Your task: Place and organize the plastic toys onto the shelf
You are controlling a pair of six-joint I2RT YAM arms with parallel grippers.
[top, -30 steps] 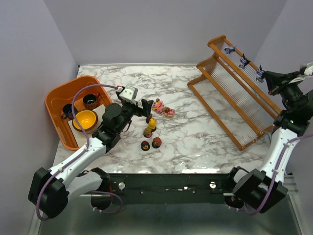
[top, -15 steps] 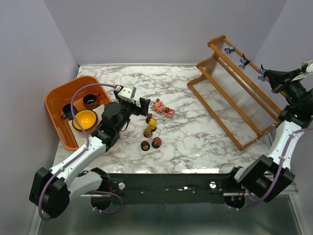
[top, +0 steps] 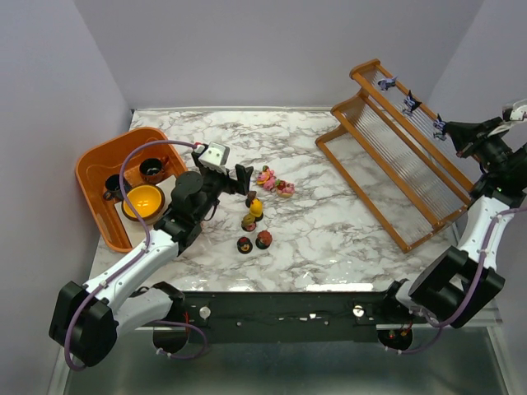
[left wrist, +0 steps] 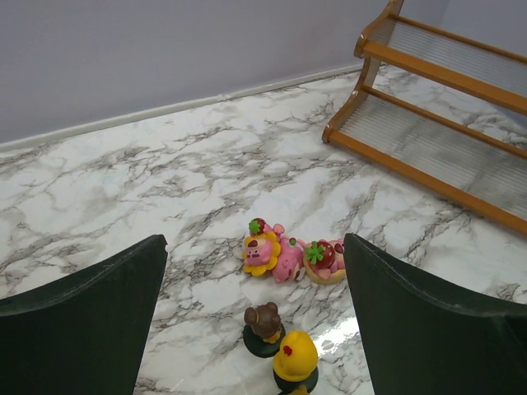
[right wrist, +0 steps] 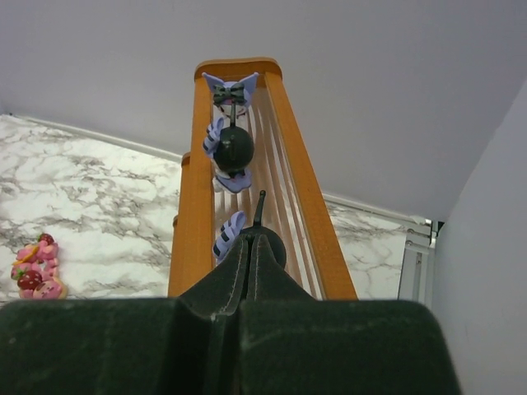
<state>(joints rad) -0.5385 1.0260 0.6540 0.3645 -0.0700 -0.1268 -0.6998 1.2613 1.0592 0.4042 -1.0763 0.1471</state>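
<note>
The wooden shelf (top: 360,194) stands slanted at the back right. Three purple-black toys sit along its top tier (top: 386,83), (top: 409,103), (top: 439,125). My right gripper (top: 451,128) is at the nearest one, its jaws shut with nothing between them. The other two toys (right wrist: 230,152) stand further up the rail (right wrist: 185,222). My left gripper (top: 245,179) is open over the toys on the table: two pink ones (left wrist: 262,251), (left wrist: 324,259), a brown bear (left wrist: 265,322) and a yellow one (left wrist: 295,358). Three more brown-red toys (top: 263,239) stand nearer.
An orange tub (top: 95,177) at the left holds a yellow bowl (top: 142,202) and two dark cups (top: 154,169). Walls close in on the left, back and right. The shelf's lower tier (left wrist: 428,148) lies right of the left gripper.
The right arm's elbow and base have swung right while its gripper stays at the third shelf toy. The left gripper has shifted very slightly; the toys have not moved.
</note>
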